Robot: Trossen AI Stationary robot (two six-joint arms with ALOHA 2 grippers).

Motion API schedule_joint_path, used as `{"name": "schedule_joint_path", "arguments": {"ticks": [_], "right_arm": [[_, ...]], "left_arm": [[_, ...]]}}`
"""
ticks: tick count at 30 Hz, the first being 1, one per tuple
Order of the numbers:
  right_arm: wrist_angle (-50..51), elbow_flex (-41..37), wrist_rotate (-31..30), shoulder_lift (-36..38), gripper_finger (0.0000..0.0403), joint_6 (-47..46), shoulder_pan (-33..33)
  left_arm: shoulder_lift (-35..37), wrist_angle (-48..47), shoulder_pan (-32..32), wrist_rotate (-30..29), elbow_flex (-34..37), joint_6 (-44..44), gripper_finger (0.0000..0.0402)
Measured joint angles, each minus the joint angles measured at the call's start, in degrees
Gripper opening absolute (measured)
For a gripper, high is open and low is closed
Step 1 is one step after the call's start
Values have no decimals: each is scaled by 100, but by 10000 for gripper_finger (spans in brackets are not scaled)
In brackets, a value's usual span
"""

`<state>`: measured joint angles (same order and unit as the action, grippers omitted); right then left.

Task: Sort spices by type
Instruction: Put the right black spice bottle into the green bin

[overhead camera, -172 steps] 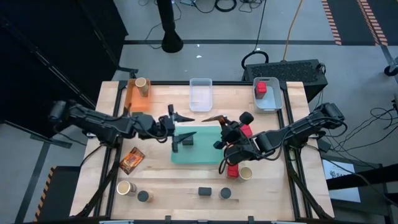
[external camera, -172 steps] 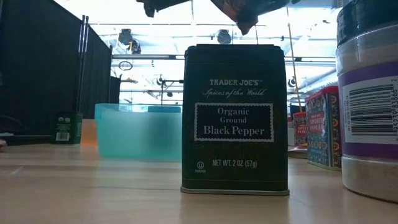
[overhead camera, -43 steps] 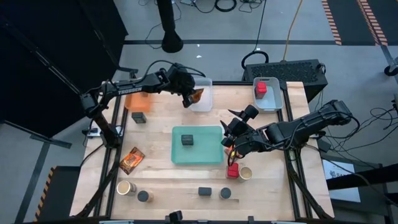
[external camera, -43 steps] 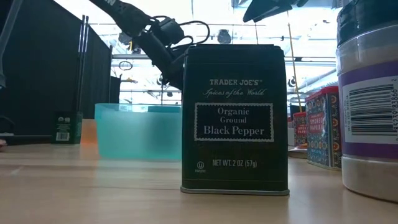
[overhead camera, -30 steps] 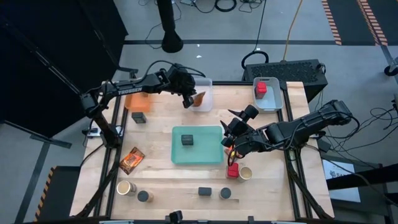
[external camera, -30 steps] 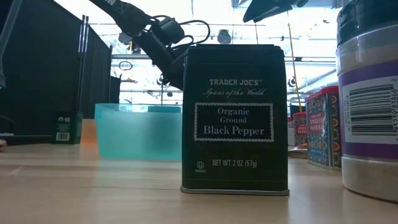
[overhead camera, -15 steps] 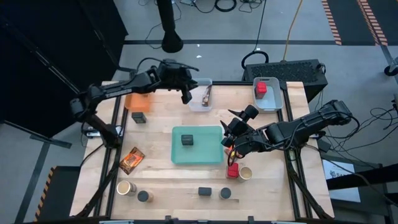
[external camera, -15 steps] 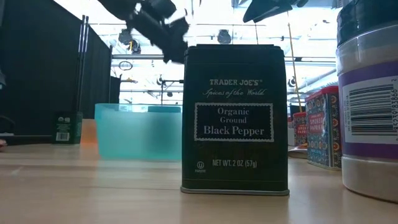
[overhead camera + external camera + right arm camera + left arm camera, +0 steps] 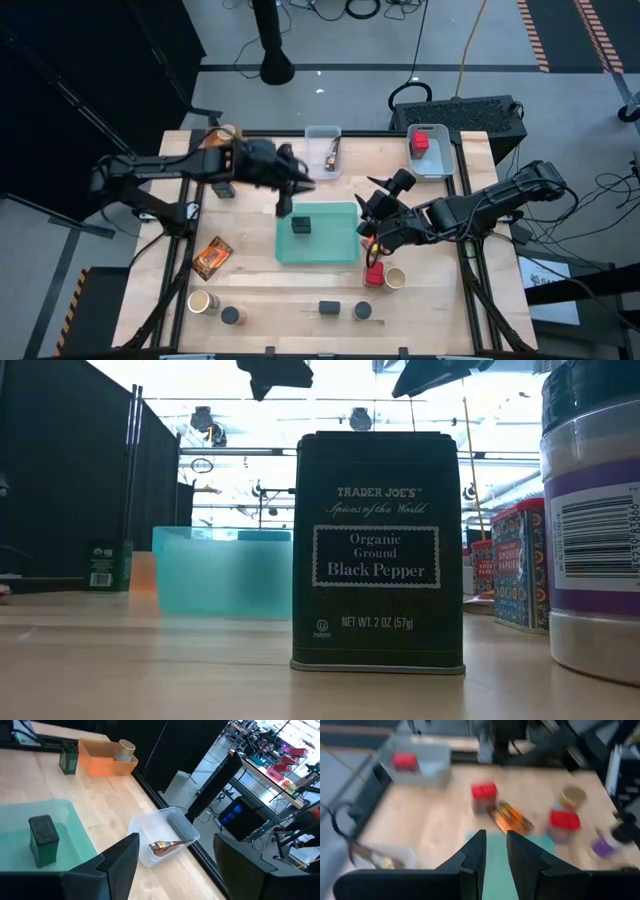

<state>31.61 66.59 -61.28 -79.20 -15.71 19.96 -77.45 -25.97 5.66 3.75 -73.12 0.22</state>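
Observation:
My left gripper (image 9: pixel 292 192) hovers over the far left corner of the teal tray (image 9: pixel 340 250), its fingers (image 9: pixel 472 852) a narrow gap apart with nothing between them. My right gripper (image 9: pixel 366 215) hangs open above the tray's right edge, empty (image 9: pixel 176 840). An orange-red packet (image 9: pixel 167 846) lies in the clear bin (image 9: pixel 322 135). A dark tin (image 9: pixel 301 225) stands on the tray. A red cube (image 9: pixel 420 140) sits in the blue bin, and a tan jar (image 9: pixel 228 132) in the orange bin (image 9: pixel 215 160). Another packet (image 9: pixel 212 257) lies flat at the left.
Along the near edge stand a tan jar (image 9: pixel 203 301), dark jars (image 9: pixel 231 315) and a dark block (image 9: pixel 330 308). A red cube (image 9: pixel 374 275) and a tan jar (image 9: pixel 395 278) stand under my right arm. A black pepper tin (image 9: pixel 378 550) fills the low view.
My left gripper has let go of the orange-red packet over the clear bin, where it now lies. The gripper has then swung away from the far edge, toward the table's near and left side, and now hovers over the teal tray's far left corner.

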Motion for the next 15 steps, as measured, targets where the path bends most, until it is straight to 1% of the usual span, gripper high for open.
{"name": "schedule_joint_path", "arguments": {"ticks": [3,6,10,15], "right_arm": [[115,0,15,0,240,11,42],[130,0,17,0,240,-74,44],[134,0,111,0,240,-687,40],[161,0,1195,-2,240,-1402,-46]], "left_arm": [[9,-661,-464,-297,0,-438,80],[17,-1288,-875,-428,0,-1036,80],[18,-2043,-1366,-613,0,-1768,80],[16,-2910,-1893,-996,0,-2145,80]]}}
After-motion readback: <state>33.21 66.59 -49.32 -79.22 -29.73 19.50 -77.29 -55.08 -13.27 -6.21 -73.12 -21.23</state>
